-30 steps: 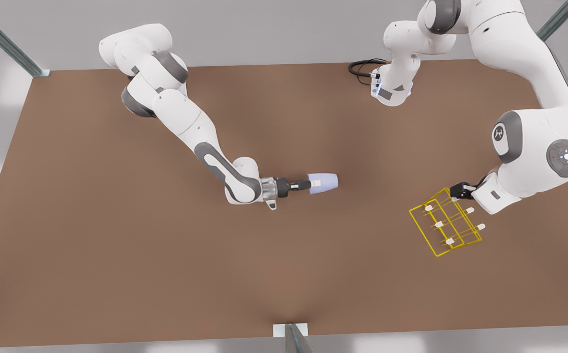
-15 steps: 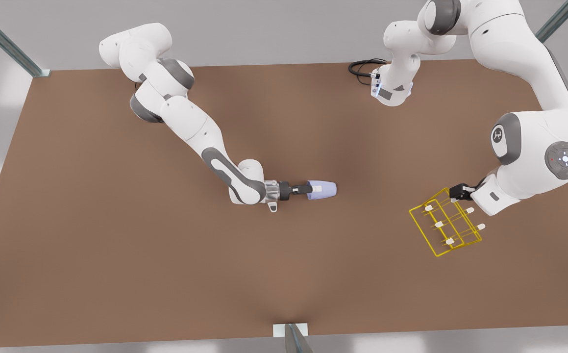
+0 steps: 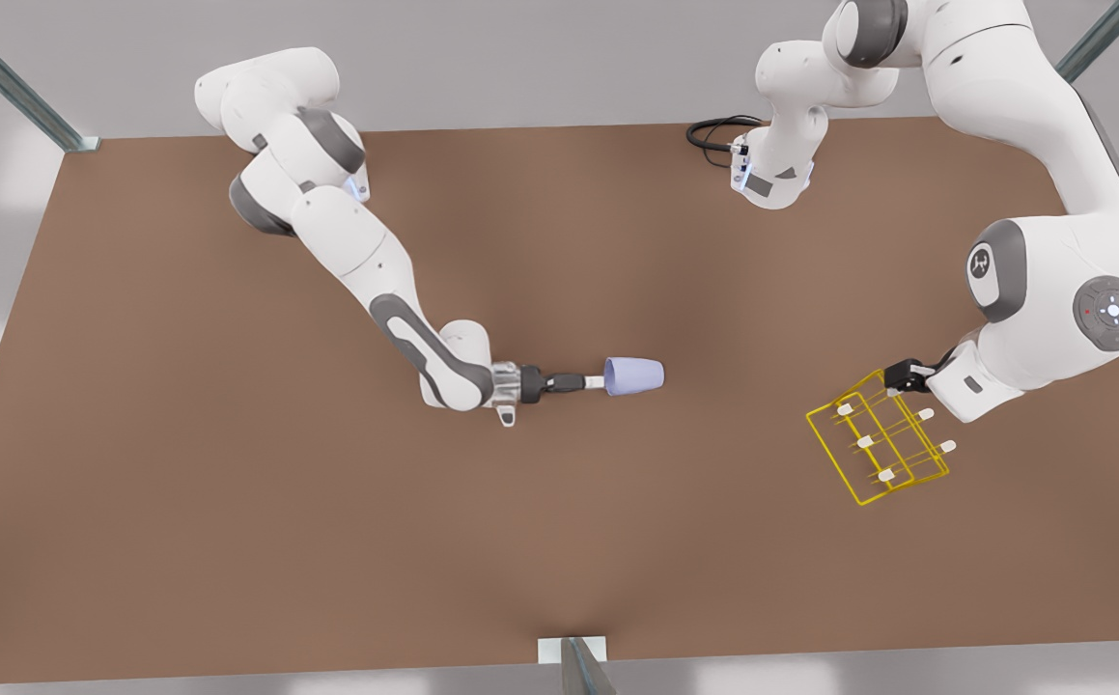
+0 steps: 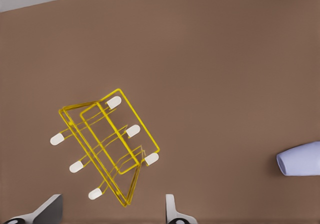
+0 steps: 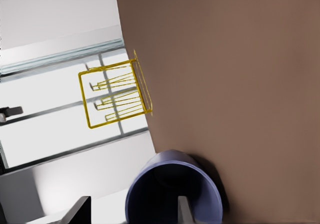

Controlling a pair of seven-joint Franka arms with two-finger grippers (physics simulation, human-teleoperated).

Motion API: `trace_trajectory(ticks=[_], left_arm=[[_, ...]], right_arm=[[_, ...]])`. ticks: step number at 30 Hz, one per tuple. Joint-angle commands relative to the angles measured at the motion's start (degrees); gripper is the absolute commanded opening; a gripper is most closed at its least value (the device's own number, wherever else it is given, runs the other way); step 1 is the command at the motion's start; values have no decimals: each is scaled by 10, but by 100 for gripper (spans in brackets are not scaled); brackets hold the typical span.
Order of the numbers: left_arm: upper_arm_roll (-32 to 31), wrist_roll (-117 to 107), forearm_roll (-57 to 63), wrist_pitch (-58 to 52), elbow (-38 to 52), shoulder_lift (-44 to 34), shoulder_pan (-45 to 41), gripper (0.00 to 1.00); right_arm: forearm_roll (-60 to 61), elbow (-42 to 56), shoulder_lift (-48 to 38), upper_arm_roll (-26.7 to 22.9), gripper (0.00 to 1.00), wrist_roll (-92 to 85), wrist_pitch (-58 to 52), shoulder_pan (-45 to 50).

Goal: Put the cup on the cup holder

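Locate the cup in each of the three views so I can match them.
Front view: cup lying mid-table, at the right hand.
Left wrist view: cup at the picture's edge.
Right wrist view: cup close up, mouth toward the camera.
Shared landmark: yellow rack.

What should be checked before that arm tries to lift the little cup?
1. Cup reachable: ok. It lies on its side on the table, mouth toward the right gripper.
2. Right gripper open: ok. In the right wrist view one finger is at the cup's mouth, the other outside the rim.
3. Cup gripped: not ok, fingers not closed on it.
4. Cup holder ready: ok, its white-tipped pegs are bare.
5. Left gripper at the holder's corner: open; whether it touches the wire, cannot tell.
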Motion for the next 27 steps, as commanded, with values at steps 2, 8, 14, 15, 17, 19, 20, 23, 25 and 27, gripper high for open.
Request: trace_trajectory(ticks=[2,8,14,15,17,19,20,23,25,27], left_arm=[[-2,-66,-6,-2,0,-2,-4,100],[-11,-623,-101,4,-8,-6,-49,100],[-11,-916,-147,295,-312,-142,-110,100],[-10,-948,-146,329,-341,-148,-130,100],[-10,-832,-116,339,-378,-152,-141,100],[-10,-586,-116,327,-417,-168,-141,100],[-10,-478,-116,306,-419,-168,-141,100],[-11,-232,-81,280,-419,-159,-156,100],[-10,-83,-80,274,-418,-138,-162,100],[-11,5,-6,265,-418,-131,-170,100]], right_arm=[[-1,-6,-7,-1,72,-36,-27,-12],[-86,-85,-113,-27,72,4,-28,-64],[-605,-100,-317,-252,100,147,-145,-122],[-719,-84,-358,-252,100,199,-159,-139],[-936,-12,-450,-251,100,391,-306,-143],[-1016,108,-457,-241,100,470,-433,-162],[-1046,137,-458,-210,100,461,-431,-225],[-1061,137,-478,-178,100,463,-436,-245],[-1061,133,-484,-178,100,474,-430,-243],[-1051,149,-458,-181,100,477,-428,-249]])
